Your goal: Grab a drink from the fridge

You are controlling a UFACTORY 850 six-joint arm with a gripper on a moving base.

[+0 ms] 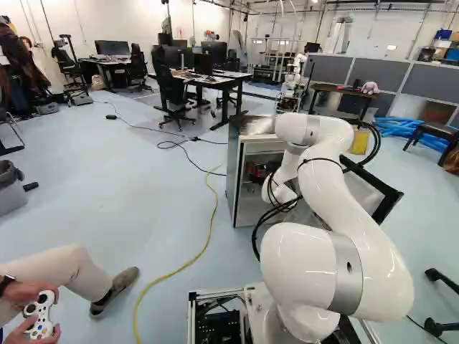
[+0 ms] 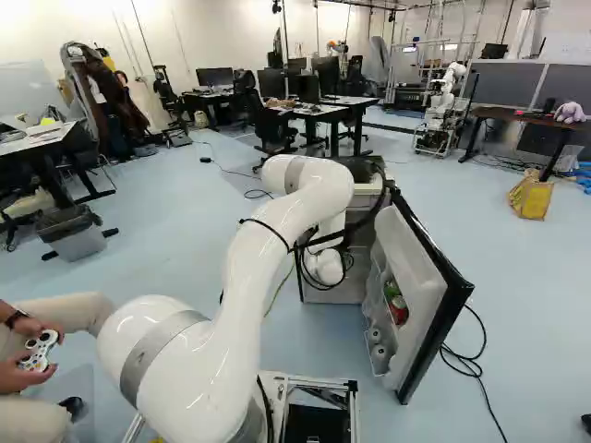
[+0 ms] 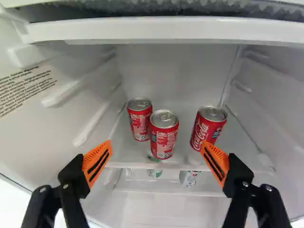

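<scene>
Fridge, left base view: the mini fridge (image 1: 252, 206) stands ahead, the white arm (image 1: 355, 215) reaching to its opening.
Door, right base view: the fridge door (image 2: 411, 254) is swung open; the arm should back out straight, clear of it.
Claw, wrist view: the claw (image 3: 156, 145) is spread wide, gripping nothing.
Red soda cans, wrist view: three stand upright on the shelf (image 3: 183, 160); the middle can (image 3: 164, 135) likely suits a centred, level approach, sparing its close neighbour (image 3: 139, 121).
</scene>
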